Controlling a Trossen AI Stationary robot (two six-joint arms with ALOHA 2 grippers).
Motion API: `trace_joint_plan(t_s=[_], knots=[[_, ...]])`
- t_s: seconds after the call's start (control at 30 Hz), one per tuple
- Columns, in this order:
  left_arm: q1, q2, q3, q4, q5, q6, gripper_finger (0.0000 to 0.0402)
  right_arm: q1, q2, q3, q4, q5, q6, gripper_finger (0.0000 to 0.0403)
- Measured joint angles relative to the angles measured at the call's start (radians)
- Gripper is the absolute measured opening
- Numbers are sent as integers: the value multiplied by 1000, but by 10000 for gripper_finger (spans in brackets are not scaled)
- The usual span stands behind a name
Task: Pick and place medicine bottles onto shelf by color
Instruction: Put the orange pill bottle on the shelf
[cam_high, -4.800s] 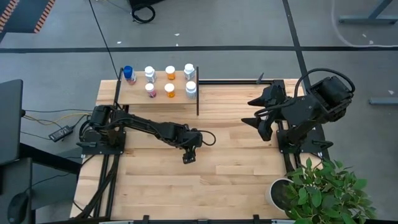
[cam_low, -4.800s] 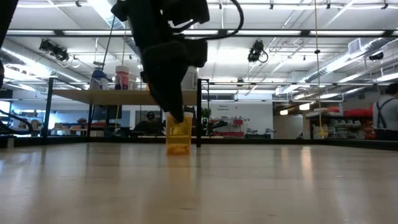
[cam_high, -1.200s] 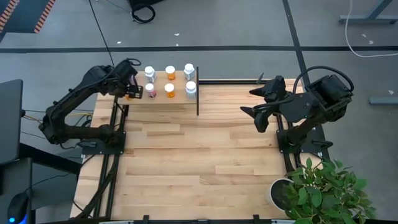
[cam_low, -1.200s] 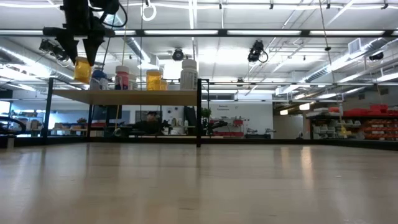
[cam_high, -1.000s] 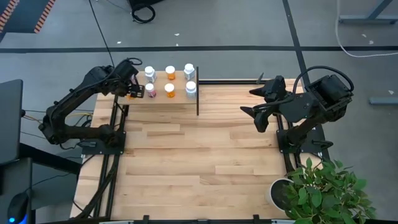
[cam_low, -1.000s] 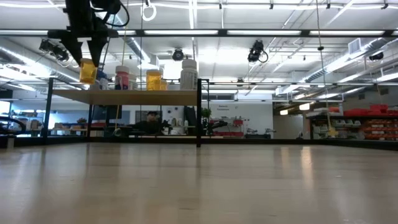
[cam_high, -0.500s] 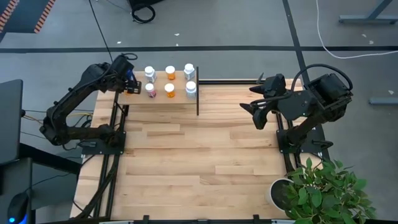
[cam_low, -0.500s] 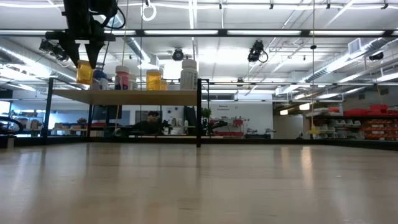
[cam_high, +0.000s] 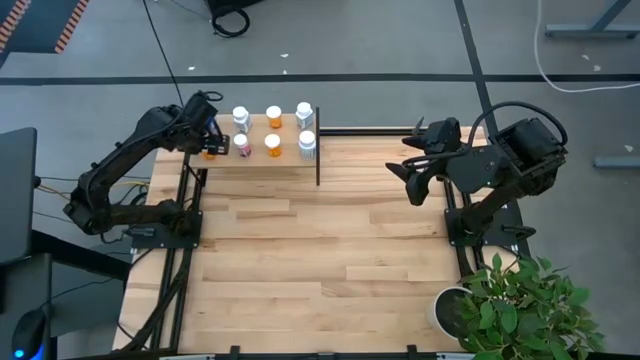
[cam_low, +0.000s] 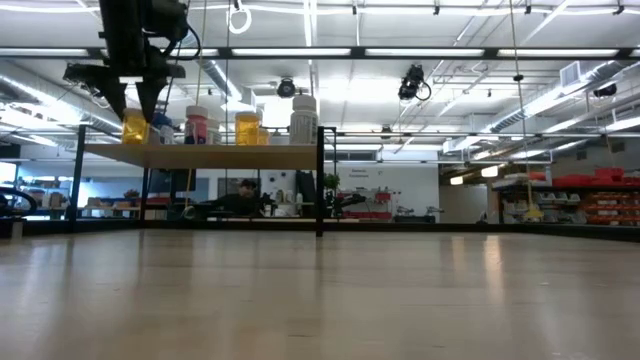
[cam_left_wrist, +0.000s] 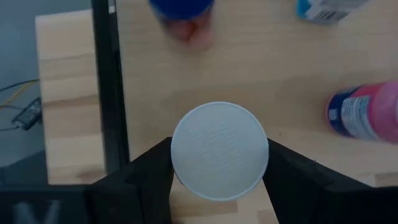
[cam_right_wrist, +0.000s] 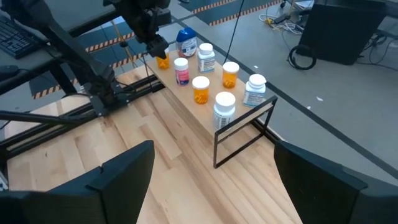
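Placement step: left end effector (cam_low: 134, 113) clamps orange bottle (cam_low: 134, 127) at shelf (cam_low: 200, 155) end; next, release; right end effector (cam_high: 412, 182) waits agape.

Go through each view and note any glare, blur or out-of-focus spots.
Low view: bright ceiling strips glare, leaving the left gripper a dark silhouette over the shelf. Left wrist view: the white cap is fairly sharp; the pink bottle is soft. Right wrist view: its own fingers blur in the foreground. High view: evenly lit.
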Motion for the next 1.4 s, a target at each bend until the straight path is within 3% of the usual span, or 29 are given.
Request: trace_joint_plan(t_s=[0.27,0.83,1.4], knots=[[-15,0,2,81,30,-12,228,0,0,0,0,0,10,339],[6,0,1,36,-8,52,224,0,0,0,0,0,19,339],[6,2,1,53,-36,59,255,0,0,0,0,0,27,339]])
